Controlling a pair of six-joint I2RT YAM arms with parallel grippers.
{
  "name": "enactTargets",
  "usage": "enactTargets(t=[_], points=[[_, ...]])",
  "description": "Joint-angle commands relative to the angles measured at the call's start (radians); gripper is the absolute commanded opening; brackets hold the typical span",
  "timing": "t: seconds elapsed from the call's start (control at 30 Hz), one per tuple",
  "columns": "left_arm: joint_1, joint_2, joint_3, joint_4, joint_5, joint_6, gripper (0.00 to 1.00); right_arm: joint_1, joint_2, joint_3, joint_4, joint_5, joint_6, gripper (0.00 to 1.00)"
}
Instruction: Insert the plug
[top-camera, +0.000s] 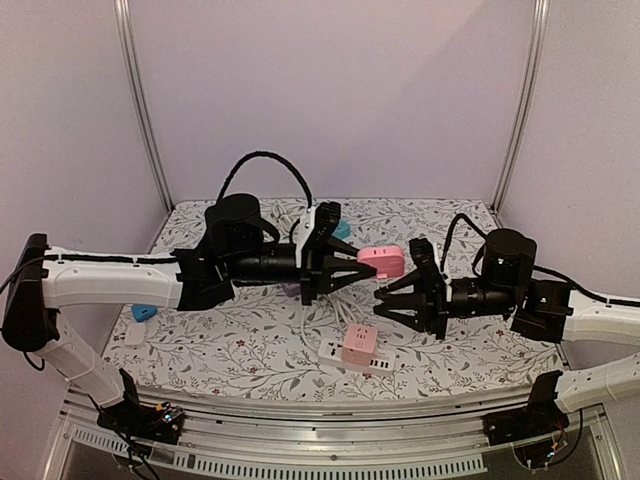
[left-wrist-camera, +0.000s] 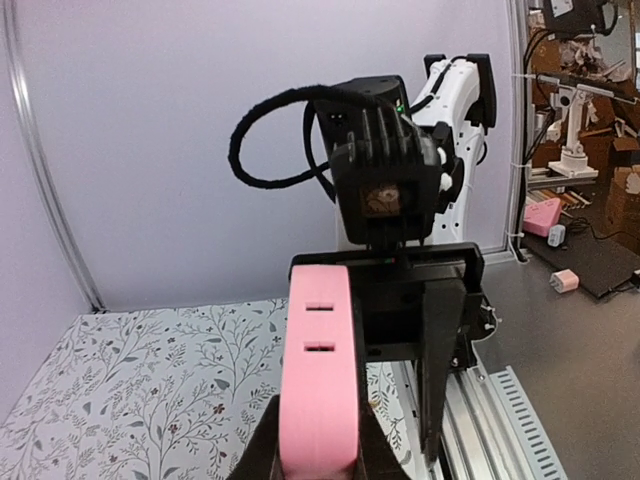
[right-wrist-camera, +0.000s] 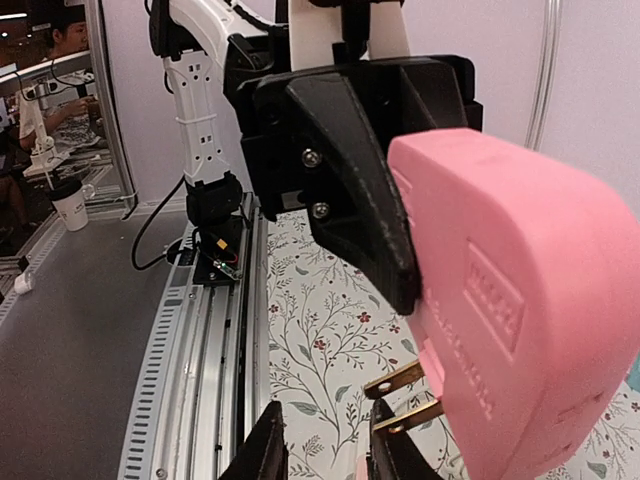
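My left gripper (top-camera: 372, 266) is shut on a pink plug (top-camera: 383, 260) and holds it in the air above the middle of the table. In the left wrist view the plug (left-wrist-camera: 320, 370) stands between my fingers with two slots facing the camera. In the right wrist view the plug (right-wrist-camera: 520, 300) fills the right side, its two brass prongs (right-wrist-camera: 405, 395) pointing down-left. My right gripper (top-camera: 384, 298) is open and empty just below and in front of the plug; one fingertip (right-wrist-camera: 392, 448) sits right under the prongs. A white power strip (top-camera: 335, 352) lies on the table below.
A second pink adapter (top-camera: 360, 342) sits on the power strip, whose white cable (top-camera: 305, 318) runs back under the left arm. A teal object (top-camera: 343, 229) lies at the back, and a blue one (top-camera: 143, 312) and a white one (top-camera: 134, 334) at the left. The metal rail (right-wrist-camera: 205, 360) edges the floral mat.
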Motion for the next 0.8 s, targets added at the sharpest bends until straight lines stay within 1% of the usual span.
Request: enactTargets(t=[0.0, 0.13, 0.17, 0.23, 0.27, 0.33, 0.37, 0.4, 0.43, 0.5, 0.67, 0.73, 0.77], points=[[-0.002, -0.017, -0.029, -0.003, -0.047, 0.066, 0.00, 0.007, -0.074, 0.004, -0.120, -0.111, 0.034, 0.33], [-0.001, -0.025, -0.047, 0.003, -0.021, 0.092, 0.00, 0.001, -0.128, 0.038, -0.338, 0.009, 0.025, 0.44], [-0.001, -0.027, -0.050, 0.001, -0.014, 0.093, 0.00, -0.004, -0.140, 0.038, -0.381, 0.047, 0.013, 0.47], [-0.001, -0.031, -0.054, -0.003, -0.008, 0.100, 0.00, -0.027, -0.152, 0.036, -0.424, 0.071, 0.004, 0.52], [-0.001, -0.034, -0.058, -0.007, -0.009, 0.106, 0.00, -0.047, -0.156, 0.034, -0.426, 0.067, 0.006, 0.57], [-0.003, -0.037, -0.065, -0.009, -0.015, 0.133, 0.00, -0.072, -0.152, 0.041, -0.422, 0.079, 0.025, 0.70], [-0.004, -0.039, -0.068, -0.008, -0.018, 0.148, 0.00, -0.082, -0.147, 0.049, -0.418, 0.099, 0.041, 0.74], [-0.006, -0.039, -0.071, -0.004, -0.022, 0.166, 0.00, -0.089, -0.138, 0.059, -0.406, 0.117, 0.048, 0.77], [-0.007, -0.038, -0.074, 0.002, -0.028, 0.177, 0.00, -0.094, -0.118, 0.069, -0.384, 0.118, 0.097, 0.81], [-0.009, -0.035, -0.077, 0.019, -0.041, 0.195, 0.00, -0.096, -0.081, 0.084, -0.306, 0.067, 0.149, 0.98], [-0.011, -0.027, -0.085, 0.050, -0.036, 0.205, 0.00, -0.094, 0.006, 0.078, -0.065, 0.009, 0.300, 0.99], [-0.011, -0.025, -0.088, 0.053, -0.032, 0.203, 0.00, -0.095, 0.026, 0.077, -0.028, -0.003, 0.312, 0.96], [-0.011, -0.025, -0.087, 0.053, -0.030, 0.201, 0.00, -0.095, 0.029, 0.078, -0.023, -0.003, 0.309, 0.91]])
